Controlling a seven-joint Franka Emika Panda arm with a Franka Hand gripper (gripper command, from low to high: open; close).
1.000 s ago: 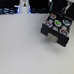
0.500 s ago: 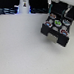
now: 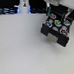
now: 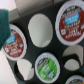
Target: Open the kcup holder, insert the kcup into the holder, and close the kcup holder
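Note:
The kcup holder is a black box at the exterior view's upper right, with its drawer of round slots open and facing up. In the wrist view the drawer fills the picture. The kcup, white with a green lid, sits in one slot. My gripper hangs just above the drawer. Its fingers are blurred in the exterior view and do not show clearly in the wrist view.
A red-lidded pod and a red-and-blue-lidded pod sit in other slots, and several slots are empty. A tall white bottle-shaped object stands at the back. A teal shape shows at the wrist view's edge.

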